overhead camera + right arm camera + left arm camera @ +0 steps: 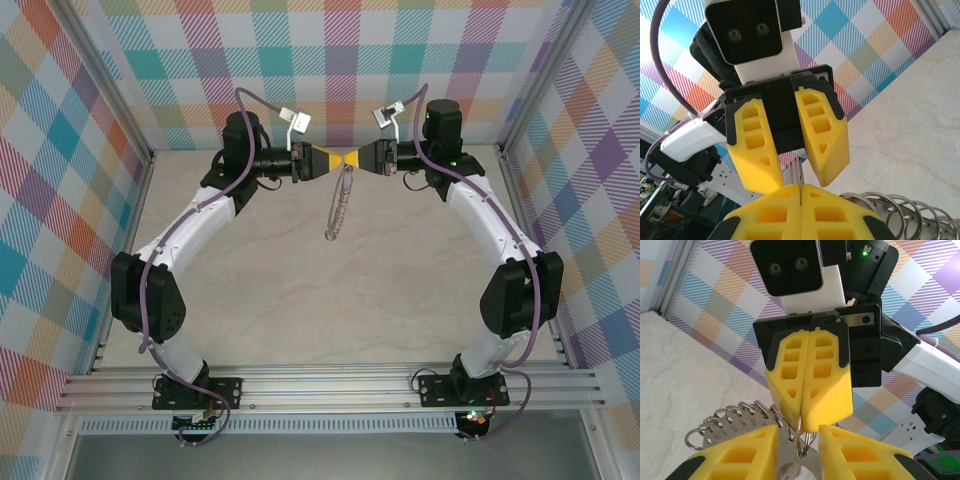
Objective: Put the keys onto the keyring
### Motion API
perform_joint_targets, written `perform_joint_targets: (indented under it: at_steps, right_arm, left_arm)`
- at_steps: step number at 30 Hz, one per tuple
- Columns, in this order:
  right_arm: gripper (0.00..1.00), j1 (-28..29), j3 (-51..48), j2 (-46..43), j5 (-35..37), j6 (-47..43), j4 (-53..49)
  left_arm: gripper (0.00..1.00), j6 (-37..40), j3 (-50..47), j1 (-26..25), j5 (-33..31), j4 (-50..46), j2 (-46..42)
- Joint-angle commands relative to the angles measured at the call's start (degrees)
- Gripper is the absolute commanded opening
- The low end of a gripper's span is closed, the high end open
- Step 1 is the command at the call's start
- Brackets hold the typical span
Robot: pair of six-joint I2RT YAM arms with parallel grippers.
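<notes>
Meeting tip to tip over far tabletop (250, 290): right fingers (825, 390) closed, apparently pinching small end loops of keyring (338, 205); left fingers (740, 455) part open, flat grey metal piece (790, 457) between them, clamped or loose cannot tell. Keyring long axis trails from pinch toward arm bases, both arms equally near

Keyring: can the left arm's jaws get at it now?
Probably yes: the jaws of the left arm stand apart right at the keyring, which the right arm pinches with shut jaws.
</notes>
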Motion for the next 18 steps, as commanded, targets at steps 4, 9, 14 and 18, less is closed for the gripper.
perform_joint_targets:
  at_steps: [4,9,14,18]
  right_arm:
    - [0.00,0.36,0.33,0.17,-0.68,0.19,3.48]
    - [0.00,0.36,-0.16,0.10,-0.76,0.05,3.59]
    - [0.00,0.36,-0.42,0.02,-0.85,-0.33,3.09]
    - [0.00,0.36,-0.60,-0.06,-1.10,-0.56,3.05]
  left_arm:
    - [0.23,-0.96,-0.46,-1.12,1.55,2.34,0.75]
    - [0.20,-1.15,-0.26,-1.22,1.23,2.78,0.86]
    - [0.19,-1.45,-0.35,-1.21,0.43,3.50,0.72]
    - [0.14,-2.87,-0.44,-1.20,-0.31,5.57,1.00]
